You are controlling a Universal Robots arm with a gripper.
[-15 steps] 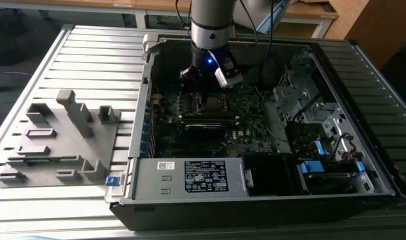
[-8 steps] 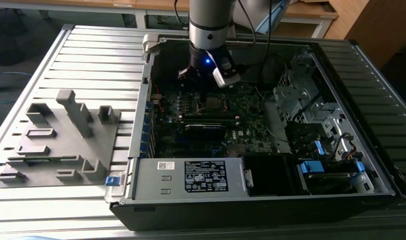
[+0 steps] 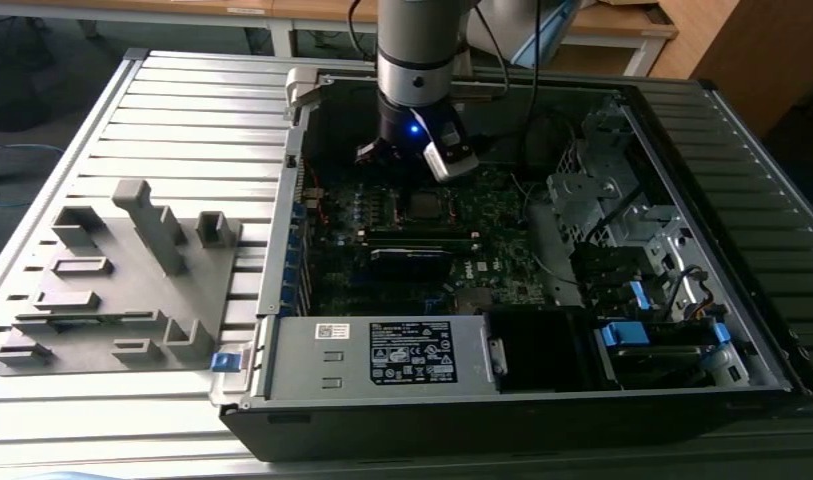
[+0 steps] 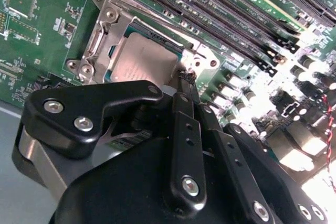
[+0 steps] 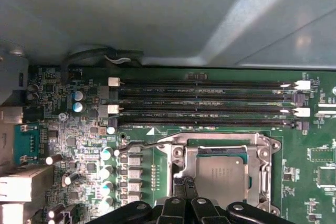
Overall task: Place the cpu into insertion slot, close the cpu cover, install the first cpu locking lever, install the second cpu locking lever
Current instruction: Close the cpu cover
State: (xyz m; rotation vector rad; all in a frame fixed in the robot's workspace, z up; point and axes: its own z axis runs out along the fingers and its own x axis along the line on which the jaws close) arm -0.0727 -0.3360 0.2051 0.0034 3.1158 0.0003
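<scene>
Nearest the lens in the second wrist view are the black links of the claw [image 4: 184, 77], narrowing to 2 slim fingers [image 4: 178, 109] whose tips are drawn together with no gap showing. Whether a thin wire is pinched between them I cannot tell.

Just beyond those tips lies the cpu [image 4: 140, 60], dull silver face up and seated flat in the insertion slot [image 5: 249, 179]. The cpu cover [image 5: 265, 163] lies down around it, so the chip shows through the square cut-out. The tips stand at the cover's side bar, the one running crosswise to the long black memory slots [image 5: 205, 103], and are touching it or just above it.

1 locking lever [image 5: 142, 144] runs between the socket and the memory slots. Its long axis is parallel to those slots, and its hooked handle end juts past the socket on the same side as the claw. It seems not fully latched, though the angle is poor. So the lever sits just beside the tips, toward the memory slots, while the chip lies on the tips' other side, across the bar.

In the exterior view the single arm hangs over the green motherboard [image 3: 379, 250] inside the open computer case [image 3: 673, 92]. A grey parts fixture [image 3: 113, 280] rests on the slatted worktop [image 3: 179, 110], well apart toward the exterior view's left.
</scene>
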